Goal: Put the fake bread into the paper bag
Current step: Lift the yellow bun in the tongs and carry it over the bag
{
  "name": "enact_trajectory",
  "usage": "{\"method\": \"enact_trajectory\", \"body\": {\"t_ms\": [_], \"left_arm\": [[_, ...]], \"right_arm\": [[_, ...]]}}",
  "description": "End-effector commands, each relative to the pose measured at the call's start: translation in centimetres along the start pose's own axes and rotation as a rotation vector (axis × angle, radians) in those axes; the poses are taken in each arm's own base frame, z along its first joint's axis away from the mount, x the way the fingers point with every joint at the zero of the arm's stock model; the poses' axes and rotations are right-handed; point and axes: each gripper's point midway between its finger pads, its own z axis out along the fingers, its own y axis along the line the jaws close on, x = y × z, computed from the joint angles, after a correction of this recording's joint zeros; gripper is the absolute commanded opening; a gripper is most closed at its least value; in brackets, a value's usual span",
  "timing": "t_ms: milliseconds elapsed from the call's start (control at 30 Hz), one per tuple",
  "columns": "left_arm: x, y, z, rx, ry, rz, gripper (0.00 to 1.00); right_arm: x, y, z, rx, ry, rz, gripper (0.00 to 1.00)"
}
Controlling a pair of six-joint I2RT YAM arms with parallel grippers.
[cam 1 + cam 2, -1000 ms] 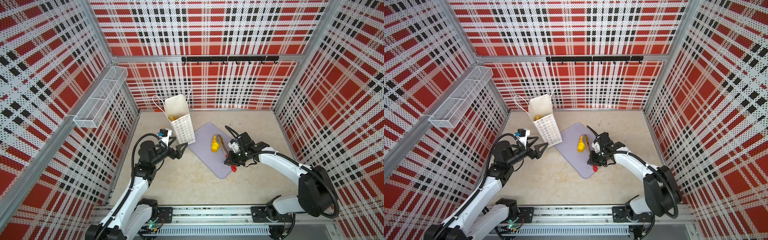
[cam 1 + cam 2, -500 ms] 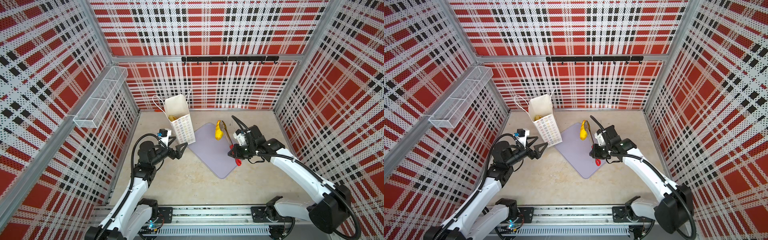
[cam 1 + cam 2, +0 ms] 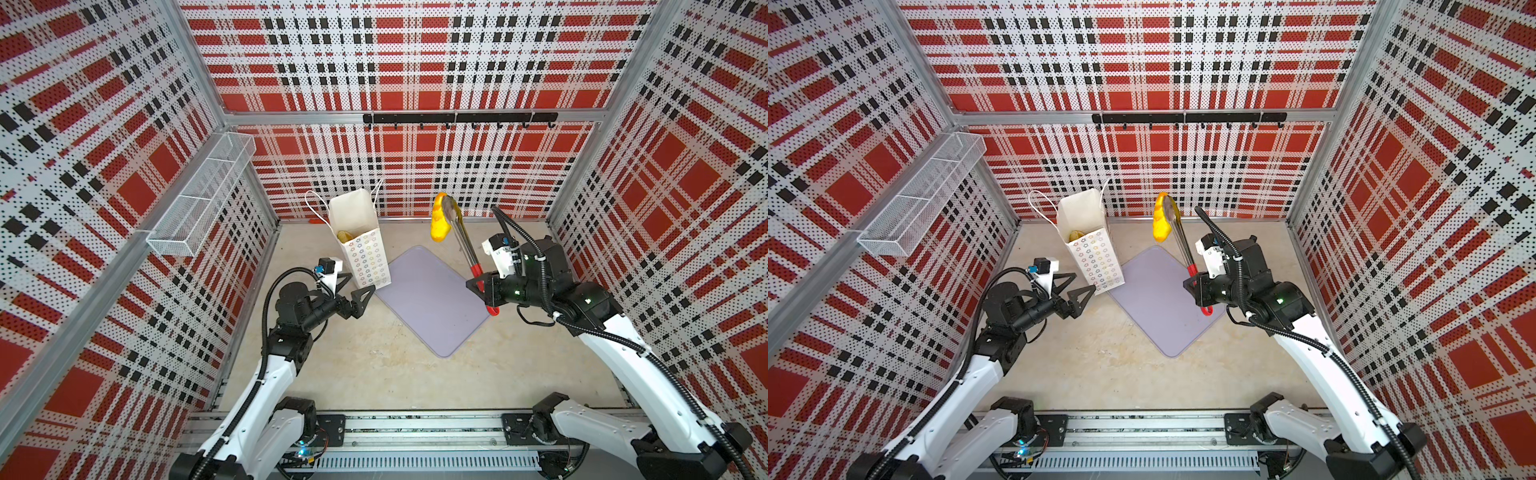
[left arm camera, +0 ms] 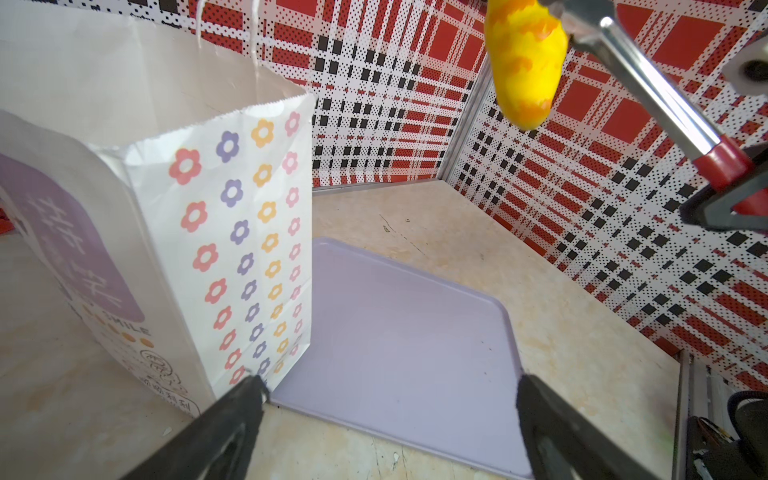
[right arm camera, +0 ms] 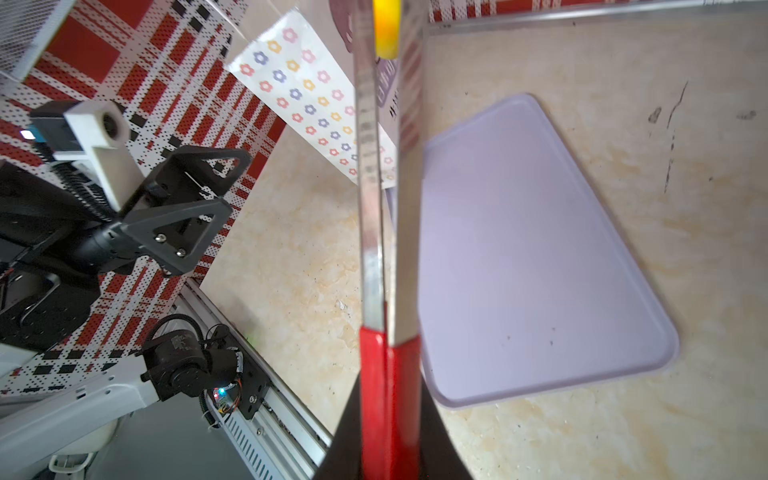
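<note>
Out beyond your right tool (image 3: 482, 289), at the far end of the red-handled metal tongs (image 3: 460, 241) it carries, hangs a golden-yellow ridged toy loaf (image 3: 439, 222), well clear of the desk (image 3: 374, 365). That tool is clamped together on the red grips, and the squeeze pinches the blades on the loaf's upper part. Its long axis hangs roughly upright, free end down.

Everything turns on one relation. The tall white paper bag with cord handles and small coloured flowers on its narrow side (image 3: 365, 257) stands to the left of the tongs' tip, toward your left tool (image 3: 354, 290), with a clear gap between loaf and bag mouth in both top views. From the left wrist view the loaf seems about level with the rim; you cannot be sure it clears. Another yellowish bread (image 3: 344, 237) shows inside the open mouth.

Your left tool has its fingers wide apart on nothing, both fingertips clear of the bag and well above the desk; one only overlaps the bag's bottom corner in the top views. It is the nearer arm to the bag, but only the right one carries the load. The flat lilac plastic tray (image 3: 432, 299) under the tongs lies bare, so this looks like the last piece.

Your next move is probably a leftward carry until the loaf hangs over the mouth. The opening is narrow and the paper light, so a low pass could tip the bag.
</note>
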Motion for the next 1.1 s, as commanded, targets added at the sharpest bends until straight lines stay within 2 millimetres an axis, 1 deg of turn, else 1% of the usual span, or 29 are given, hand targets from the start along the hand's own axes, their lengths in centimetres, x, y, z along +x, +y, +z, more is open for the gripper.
{"method": "enact_trajectory", "body": {"t_ms": [0, 67, 133, 233, 333, 400, 433, 533, 667, 733, 967, 1067], "left_arm": [[-0.6, -0.1, -0.3, -0.001, -0.020, 0.026, 0.97], [-0.7, -0.2, -0.3, 0.000, -0.022, 0.028, 0.97], [-0.7, -0.2, -0.3, 0.000, -0.021, 0.028, 0.97], [-0.7, -0.2, -0.3, 0.001, -0.022, 0.029, 0.97], [-0.8, -0.1, -0.4, -0.002, -0.025, 0.030, 0.97], [-0.7, 0.0, -0.4, -0.002, -0.024, 0.028, 0.97], [-0.7, 0.0, -0.4, -0.002, -0.024, 0.028, 0.97], [-0.8, 0.1, -0.4, -0.004, -0.025, 0.026, 0.97], [-0.7, 0.2, -0.3, -0.004, -0.021, 0.024, 0.97], [-0.6, 0.2, -0.3, -0.006, -0.020, 0.021, 0.97], [-0.3, 0.5, -0.1, -0.006, -0.008, 0.010, 0.97], [-0.2, 0.6, -0.1, -0.009, -0.007, 0.008, 0.97]], "right_arm": [[-3.7, 3.3, -1.5, -0.107, -0.107, -0.187, 0.15], [-4.7, 4.4, -1.6, -0.124, -0.124, -0.257, 0.15], [-5.7, 5.0, -1.6, -0.134, -0.131, -0.301, 0.15], [-6.7, 5.7, -0.6, -0.147, -0.113, -0.348, 0.15], [-7.7, 6.7, 1.0, -0.157, -0.108, -0.399, 0.15], [-8.5, 7.2, 2.4, -0.146, -0.105, -0.432, 0.15], [-8.8, 7.4, 3.2, -0.142, -0.098, -0.440, 0.15], [-9.5, 7.3, 6.5, -0.119, -0.060, -0.450, 0.15], [-9.3, 6.6, 10.5, -0.076, 0.010, -0.453, 0.15], [-9.0, 6.3, 11.9, -0.075, 0.027, -0.452, 0.15], [-8.3, 5.9, 15.6, -0.066, 0.075, -0.458, 0.14], [-7.9, 5.7, 16.5, -0.057, 0.089, -0.460, 0.15]]}}
